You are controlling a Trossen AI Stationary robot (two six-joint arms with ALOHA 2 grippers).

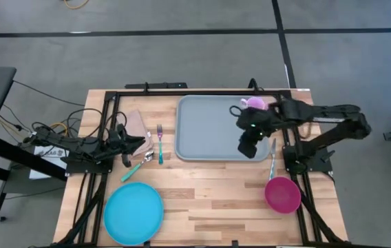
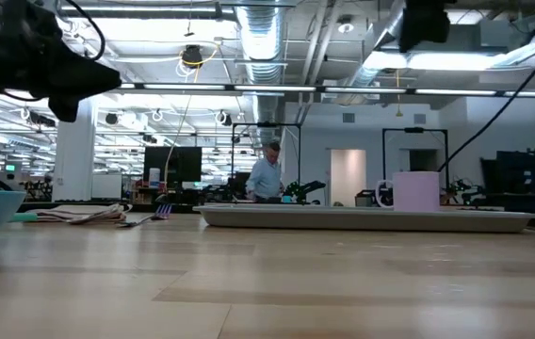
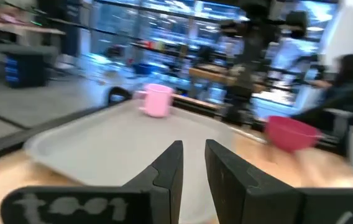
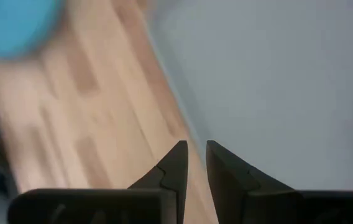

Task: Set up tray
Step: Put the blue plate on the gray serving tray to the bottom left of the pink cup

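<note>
The grey-blue tray [image 1: 209, 127] lies flat on the wooden table's far middle; it also shows in the low view [image 2: 362, 218] and the right wrist view [image 4: 276, 81]. A pink cup [image 1: 255, 103] stands upright in the tray's far right corner. My right gripper [image 1: 248, 147] hangs above the tray's near right part, pointing steeply down. Its fingers [image 4: 194, 144] are almost together with nothing between them. My left gripper [image 1: 142, 141] waits level at the table's left, pointing at the tray, fingers [image 3: 192, 144] almost together and empty.
Left of the tray lie a folded napkin [image 1: 139, 124], a fork [image 1: 160, 143] and a teal-handled spoon [image 1: 135, 167]. A round blue plate [image 1: 133, 212] sits near left and a pink bowl [image 1: 282, 194] near right. A utensil [image 1: 272, 162] lies beside the tray's right edge.
</note>
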